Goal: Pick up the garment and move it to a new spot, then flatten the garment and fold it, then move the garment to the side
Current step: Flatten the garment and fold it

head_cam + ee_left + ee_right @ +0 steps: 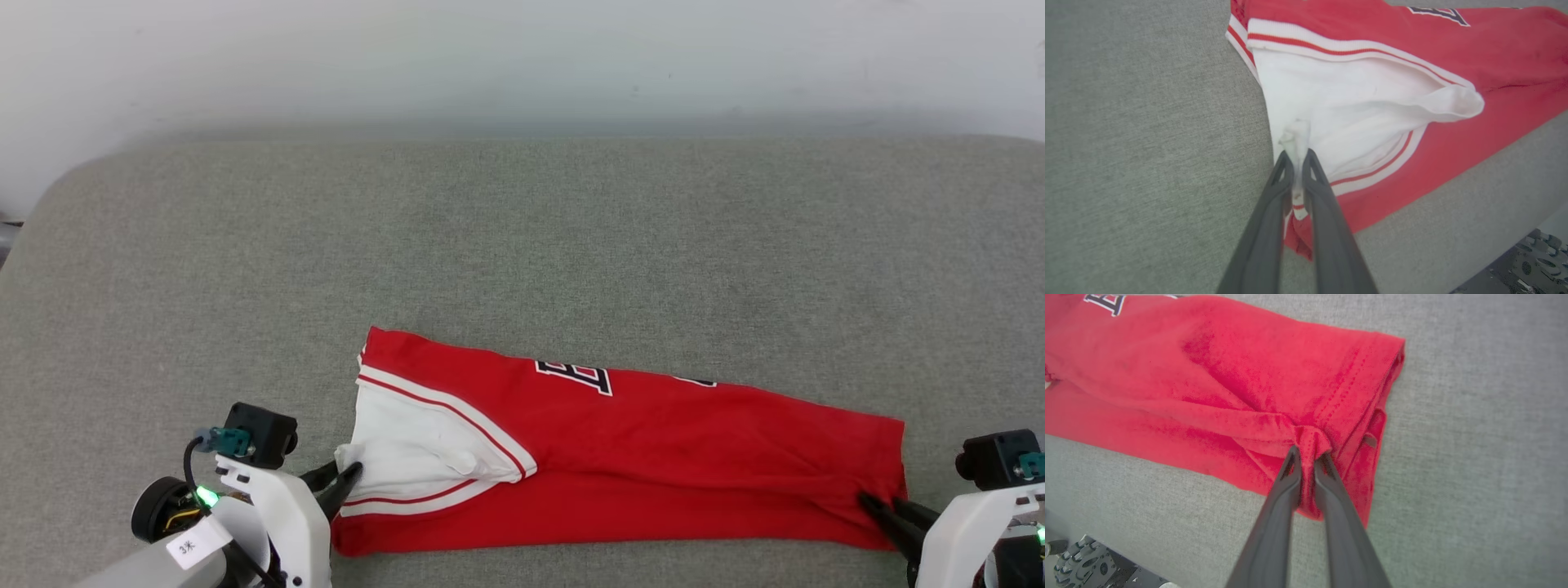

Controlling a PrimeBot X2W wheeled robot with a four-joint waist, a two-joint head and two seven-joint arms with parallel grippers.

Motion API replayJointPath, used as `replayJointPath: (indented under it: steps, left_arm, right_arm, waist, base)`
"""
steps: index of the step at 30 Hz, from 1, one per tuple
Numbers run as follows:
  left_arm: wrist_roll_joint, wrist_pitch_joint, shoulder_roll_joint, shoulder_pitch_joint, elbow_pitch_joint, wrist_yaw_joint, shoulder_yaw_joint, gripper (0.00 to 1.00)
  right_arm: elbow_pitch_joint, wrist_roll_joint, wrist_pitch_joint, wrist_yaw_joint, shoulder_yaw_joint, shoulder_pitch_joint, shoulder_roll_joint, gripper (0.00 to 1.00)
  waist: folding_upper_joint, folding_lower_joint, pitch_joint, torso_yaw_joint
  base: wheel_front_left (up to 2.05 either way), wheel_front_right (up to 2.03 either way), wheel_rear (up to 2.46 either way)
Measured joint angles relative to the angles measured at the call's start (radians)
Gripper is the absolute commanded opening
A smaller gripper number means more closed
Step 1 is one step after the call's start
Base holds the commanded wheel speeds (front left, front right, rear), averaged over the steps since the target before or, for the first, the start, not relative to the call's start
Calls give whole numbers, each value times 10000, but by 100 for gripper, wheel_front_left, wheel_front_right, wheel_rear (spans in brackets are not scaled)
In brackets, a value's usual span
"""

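Jaws pinch the garment [653,457] — one at each end.

Wide grey woven-fabric surface [522,229] with rounded far corners, plain white wall [522,57] behind, soft even light

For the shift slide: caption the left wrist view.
Left gripper, fingers shut, pinches the red jersey's white sleeve on the grey cushion.

Left end effector [353,472] sits low at lower left, right end effector [878,503] at lower right — fingers angled inward, both clamped on the garment [653,441].
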Motion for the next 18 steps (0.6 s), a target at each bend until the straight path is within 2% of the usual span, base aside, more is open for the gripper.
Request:
replayJointPath:
  steps: [5, 11, 16, 18]
  left_arm:
    - [33, -1087, -90, 463, -67, 512, 295, 100]
    - [477, -2341, -29, 803, -531, 1636, 901, 100]
    - [1214, -2600, -251, 1202, -1074, 2539, 1749, 100]
    - [1843, -2602, -477, 1414, -1304, 2884, 2339, 100]
  right_arm:
    - [-372, 98, -355, 0, -194, 20, -98, 100]
    - [-1095, 265, -408, 0, -982, 179, -608, 100]
    - [-1133, 435, 192, 0, -1442, 174, -924, 100]
    - [-1041, 571, 642, 0, -1440, 168, -1074, 100]
  waist:
    - [0, 0, -381, -64]
    - [0, -1, -767, -59]
    - [0, -1, -818, 40]
    - [0, -1, -796, 97]
  base:
    - [0, 0, 0]
    - [0, 0, 0]
    - [0, 0, 0]
    - [0, 0, 0]
